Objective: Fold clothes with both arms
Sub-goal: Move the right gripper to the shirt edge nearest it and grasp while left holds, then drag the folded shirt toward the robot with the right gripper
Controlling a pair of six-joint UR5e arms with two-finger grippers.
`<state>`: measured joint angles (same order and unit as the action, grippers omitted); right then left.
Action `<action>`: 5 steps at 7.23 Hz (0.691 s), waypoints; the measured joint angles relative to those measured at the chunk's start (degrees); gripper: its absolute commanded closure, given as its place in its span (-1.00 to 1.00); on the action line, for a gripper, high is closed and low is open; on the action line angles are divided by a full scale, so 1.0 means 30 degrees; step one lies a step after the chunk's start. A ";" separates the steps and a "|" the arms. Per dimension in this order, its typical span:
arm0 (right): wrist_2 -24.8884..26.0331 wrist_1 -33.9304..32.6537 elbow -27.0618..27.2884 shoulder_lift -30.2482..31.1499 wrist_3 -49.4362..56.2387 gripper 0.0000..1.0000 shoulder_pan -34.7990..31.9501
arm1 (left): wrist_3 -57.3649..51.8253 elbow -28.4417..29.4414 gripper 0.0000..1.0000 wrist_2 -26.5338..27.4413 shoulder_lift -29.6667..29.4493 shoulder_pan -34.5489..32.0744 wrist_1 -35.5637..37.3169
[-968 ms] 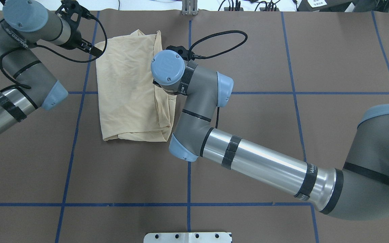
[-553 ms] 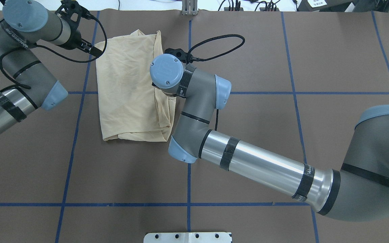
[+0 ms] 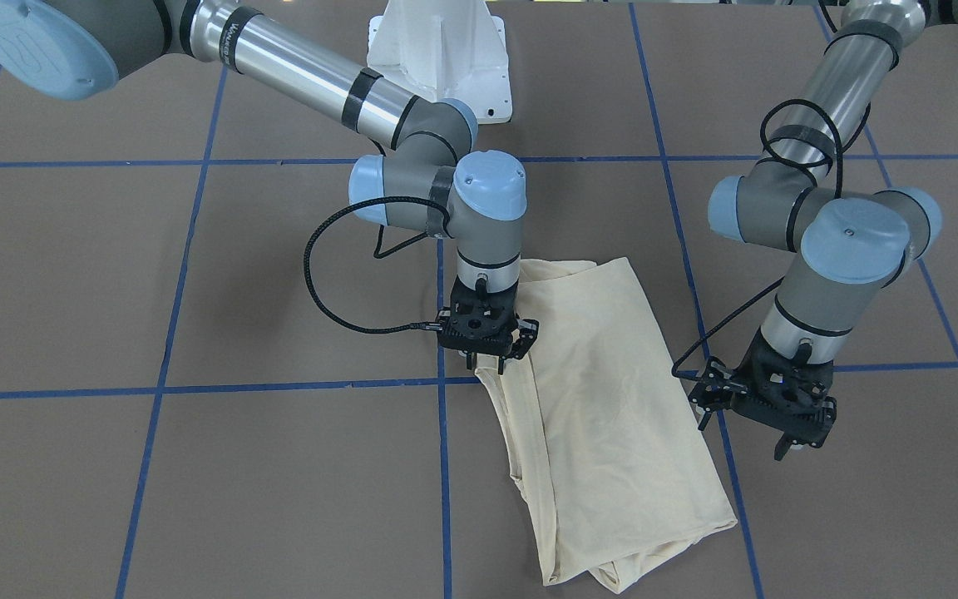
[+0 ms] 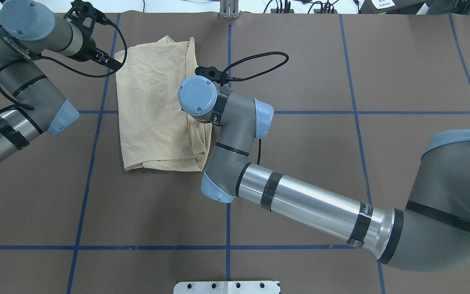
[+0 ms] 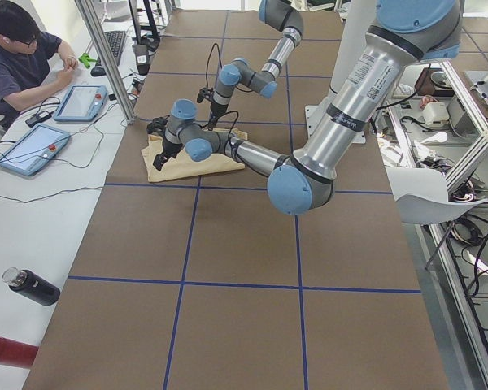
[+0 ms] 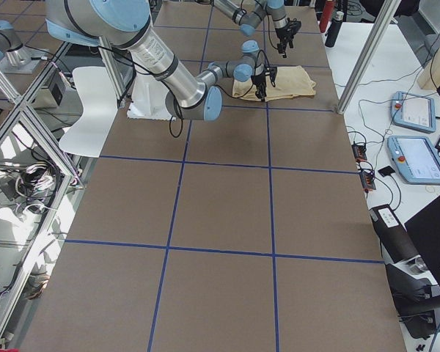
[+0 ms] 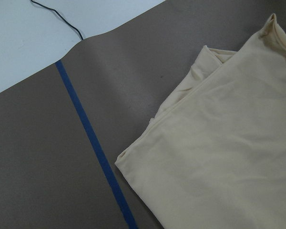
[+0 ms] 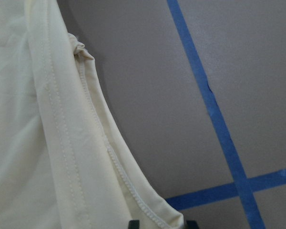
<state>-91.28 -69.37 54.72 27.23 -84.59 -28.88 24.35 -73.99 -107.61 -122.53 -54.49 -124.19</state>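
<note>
Your brown table point(image 3: 196, 482), centre frame: folded shirt point(image 3: 604, 399); right gripper point(image 3: 491, 353) at its hem, grip you cannot tell; left gripper point(image 3: 741, 433) spread, empty.

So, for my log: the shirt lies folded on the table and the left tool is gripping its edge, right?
No: the left tool hangs beside the shirt, not touching it, as the front-facing view shows. The shirt does lie folded on the table.

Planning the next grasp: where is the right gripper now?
In the front-facing view the right gripper hangs at the centre, at the shirt's left edge, beside a blue tape crossing.
</note>
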 measured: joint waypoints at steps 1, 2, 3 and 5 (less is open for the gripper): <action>-0.0037 -0.0012 0.0024 0.0002 0.0064 1.00 0.0002 | 0.0000 -0.0004 -1.00 0.0002 0.0003 0.0000 0.0000; -0.0107 -0.0030 0.0207 0.0034 0.0117 1.00 -0.0013 | -0.0001 -0.0005 -1.00 -0.0008 0.0003 0.0000 0.0000; -0.0243 -0.0092 0.0805 0.0266 0.0124 1.00 -0.0026 | -0.0001 -0.0005 -1.00 -0.0009 0.0005 0.0000 0.0000; -0.0688 -0.0791 0.4205 0.2480 0.0051 1.00 0.0038 | 0.0000 -0.0006 -1.00 -0.0009 0.0062 0.0006 0.0001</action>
<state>-93.34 -71.74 67.34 34.67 -84.44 -28.76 24.35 -74.00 -107.64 -122.35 -54.48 -124.19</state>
